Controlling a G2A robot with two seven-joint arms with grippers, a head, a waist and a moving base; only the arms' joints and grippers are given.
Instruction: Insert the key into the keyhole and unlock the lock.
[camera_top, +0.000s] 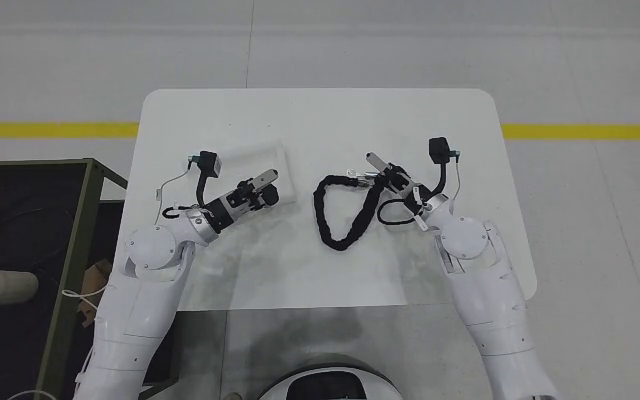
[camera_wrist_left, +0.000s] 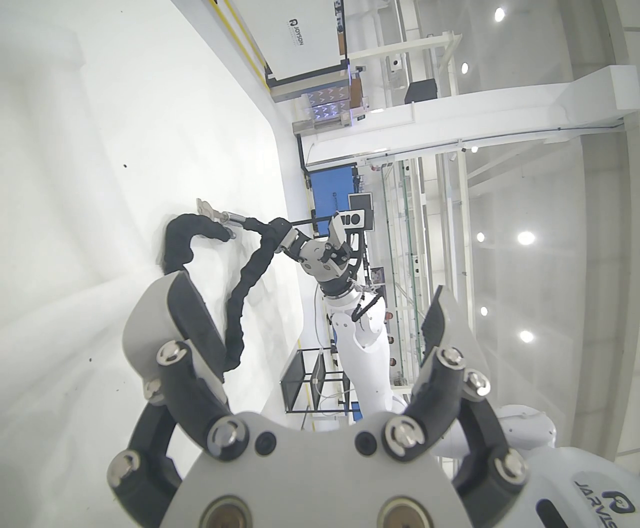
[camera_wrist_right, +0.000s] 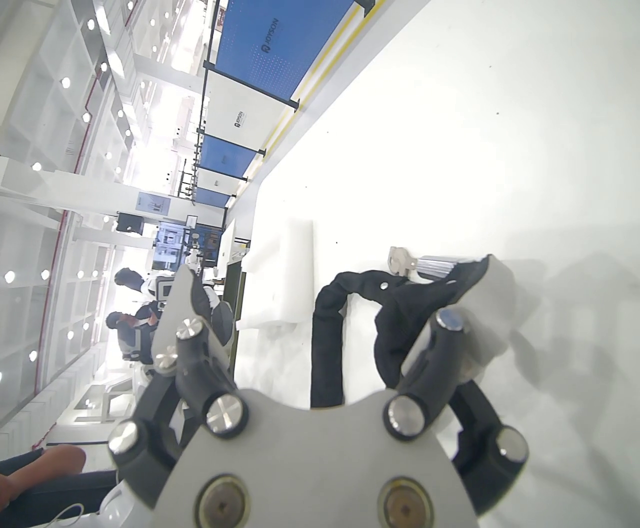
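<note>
Plainly, the right gripper has its jaws spread wide, with nothing pinched between them. One of its fingers hangs over the black fabric sleeve of the lock, right at the lock's metal end, and the other finger stands apart from the sleeve on the opposite side. The lock is a chain in a black cover, lying on the table as a loose loop. Both of its ends come together at the side of the loop where the right gripper sits. From that end a short silver cylinder pokes out of the sleeve, and the key stands at the cylinder's tip, in line with it. Only the key's flat silver head shows, and its blade cannot be seen. The left wrist view has the same group farther off: the key and the cylinder lie just beside the curve of the lock, with the right gripper above the sleeve. Beyond the loop, on the side of the lock away from the right gripper, a white foam block lies flat on the table, near the lock but not touching it. The left gripper hangs at the edge of that block nearest the lock, well apart from the key. Its own jaws are likewise spread, and the left gripper holds nothing.
</note>
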